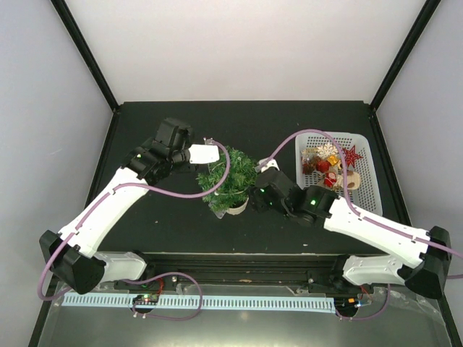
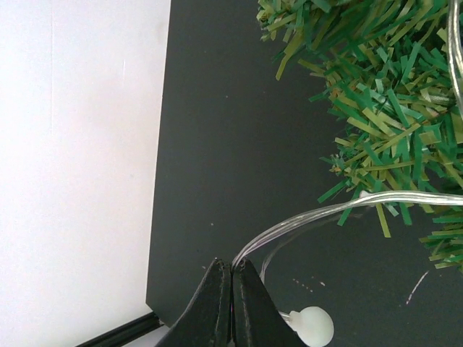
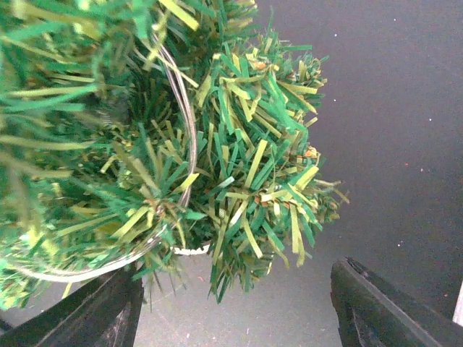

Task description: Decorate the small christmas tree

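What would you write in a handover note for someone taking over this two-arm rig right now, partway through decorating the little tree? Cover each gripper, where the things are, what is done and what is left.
Left gripper: shut on the clear-wire light string, beside the small bushy green artificial christmas tree.
Right gripper: open and empty, close to the tree on its basket side.
Done: part of the string lies among the branches.
Left: finish draping the string. The ornaments, including a red star, are in the white plastic mesh basket; none shows on the tree.
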